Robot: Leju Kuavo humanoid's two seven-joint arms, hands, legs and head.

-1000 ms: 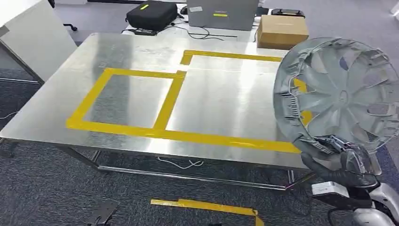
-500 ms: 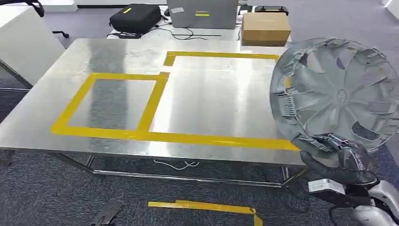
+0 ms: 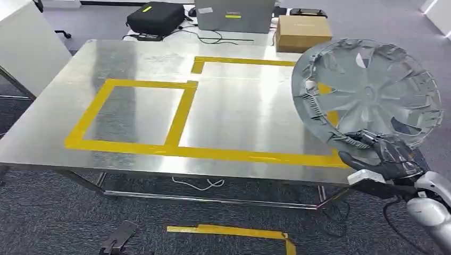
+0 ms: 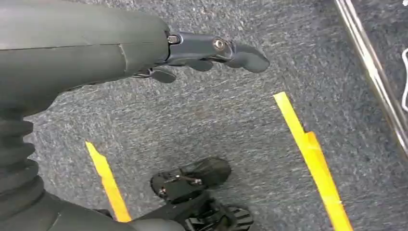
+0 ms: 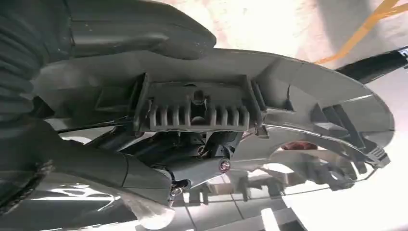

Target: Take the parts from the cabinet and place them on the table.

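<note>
A large grey wheel cover (image 3: 367, 93) stands on edge above the right end of the steel table (image 3: 143, 58), its ribbed inner side facing me. My right hand (image 3: 385, 156) grips its lower rim, just past the table's near right edge. In the right wrist view the cover's rim and clip block (image 5: 197, 108) sit between the thumb and the dark fingers (image 5: 202, 163). My left hand (image 4: 202, 50) hangs over the carpet with nothing in it, its fingers loosely extended.
Yellow tape (image 3: 183, 114) marks two rectangles on the table. Beyond the far edge lie a black bag (image 3: 157, 16), a grey case (image 3: 234, 15) and a cardboard box (image 3: 303, 32). A white cabinet (image 3: 24, 40) stands at left. Tape strips (image 3: 228, 231) lie on the carpet.
The whole picture has shifted as the camera moved. The wheel cover and my right hand now sit a little further left and higher, more over the table's right end.
</note>
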